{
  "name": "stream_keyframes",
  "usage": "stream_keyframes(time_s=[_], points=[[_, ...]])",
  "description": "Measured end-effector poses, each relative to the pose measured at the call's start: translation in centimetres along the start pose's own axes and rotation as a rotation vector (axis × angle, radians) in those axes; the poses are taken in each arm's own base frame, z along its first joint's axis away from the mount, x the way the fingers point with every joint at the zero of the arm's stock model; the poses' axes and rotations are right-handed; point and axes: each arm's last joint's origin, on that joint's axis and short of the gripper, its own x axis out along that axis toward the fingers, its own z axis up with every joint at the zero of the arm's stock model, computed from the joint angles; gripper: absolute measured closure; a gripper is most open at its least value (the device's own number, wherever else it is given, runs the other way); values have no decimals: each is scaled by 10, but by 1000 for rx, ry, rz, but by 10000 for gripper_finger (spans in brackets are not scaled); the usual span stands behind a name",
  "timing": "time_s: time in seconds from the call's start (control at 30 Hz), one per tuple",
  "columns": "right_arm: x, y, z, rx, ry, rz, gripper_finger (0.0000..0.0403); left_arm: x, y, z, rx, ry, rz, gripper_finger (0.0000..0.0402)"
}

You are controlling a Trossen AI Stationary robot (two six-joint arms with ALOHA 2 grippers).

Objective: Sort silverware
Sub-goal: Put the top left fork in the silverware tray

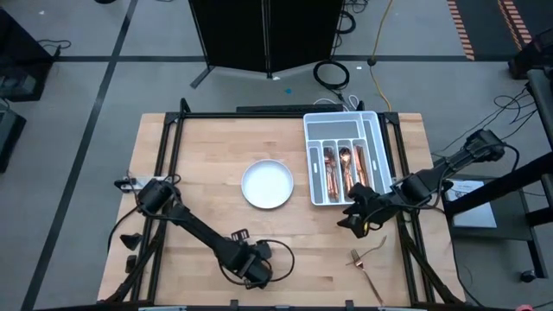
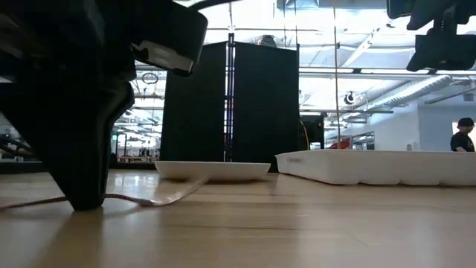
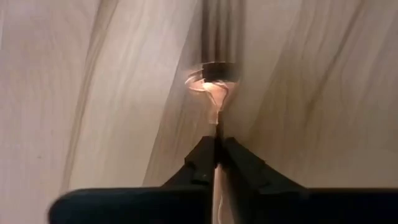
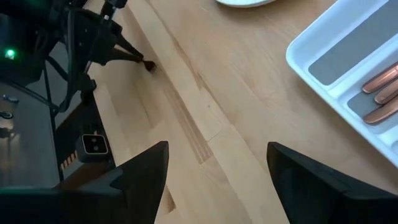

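Note:
My left gripper (image 1: pixel 255 272) stands near the table's front edge, pointing down. It is shut on a slim copper piece of silverware (image 3: pixel 211 87) that lies flat on the wood. In the low view the piece (image 2: pixel 163 197) runs out on both sides of the fingers (image 2: pixel 82 202). Its curved head rises slightly toward the plate. My right gripper (image 1: pixel 359 218) hangs open and empty just in front of the white tray (image 1: pixel 341 118). Several copper pieces (image 1: pixel 339 170) lie in the tray. A fork (image 1: pixel 367 255) and another piece with a curved end lie loose at the front right. My left gripper pinches the piece's thin handle (image 3: pixel 216 127) between its two fingers, a short way behind the head. The fingers come from above, pointing down. The piece lies along the table, handle flat and head end slightly raised.
A round white plate (image 1: pixel 266 184) sits mid-table, left of the tray. Black frame rails (image 1: pixel 164 155) run along the table's sides. A person (image 2: pixel 462 134) stands far off in the room beyond.

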Motion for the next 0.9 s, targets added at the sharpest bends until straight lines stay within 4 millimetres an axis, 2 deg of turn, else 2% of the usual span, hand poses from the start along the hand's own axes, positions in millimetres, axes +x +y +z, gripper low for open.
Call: stream_keyframes(time_s=[0.03,0.13,0.3,0.47,0.67,0.9], points=[[0,0,-1,-3,2,1,140,0,2,1,7,4,1,386],[-1,1,-3,-12,10,6,140,2,8,8,-7,24,-8,390],[-3,3,-8,-60,-7,5,140,-11,31,29,-78,-3,-7,397],[-6,-3,-10,-148,-4,-45,140,-36,63,70,-227,-151,-106,399],[-20,-19,-9,-238,-15,-151,140,-42,102,133,-475,-342,-400,400],[-46,-39,-7,-258,-56,-200,140,-49,162,188,-797,-619,-563,401]])
